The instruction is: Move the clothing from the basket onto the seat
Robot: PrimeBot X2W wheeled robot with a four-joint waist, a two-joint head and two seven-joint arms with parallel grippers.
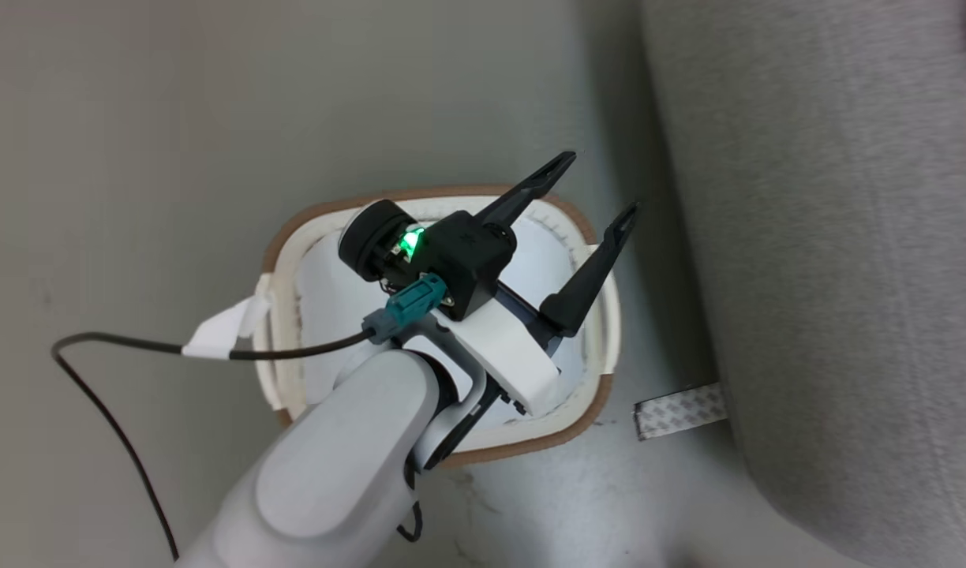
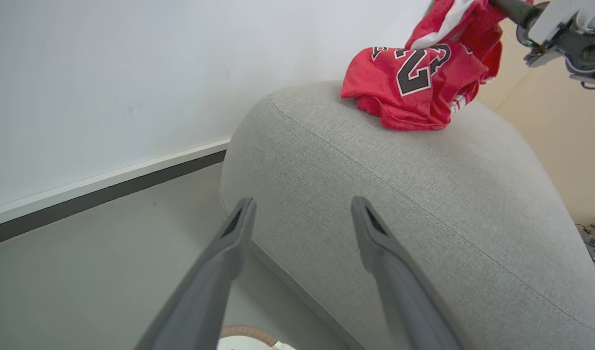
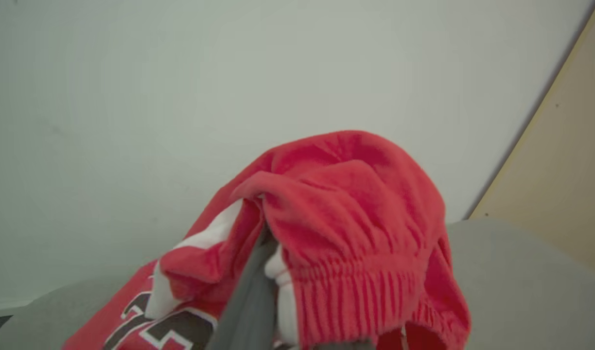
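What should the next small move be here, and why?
Probably open the right gripper and let go: the clothing it holds already rests its lower folds on the seat, so it should settle there. The left gripper hangs open over the basket, whose visible inside is white.

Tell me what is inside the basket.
The basket is lined with white padding. The left gripper, fingers open, and its pale forearm hang over the middle, hiding whatever lies beneath them. The clothing lies on the seat.
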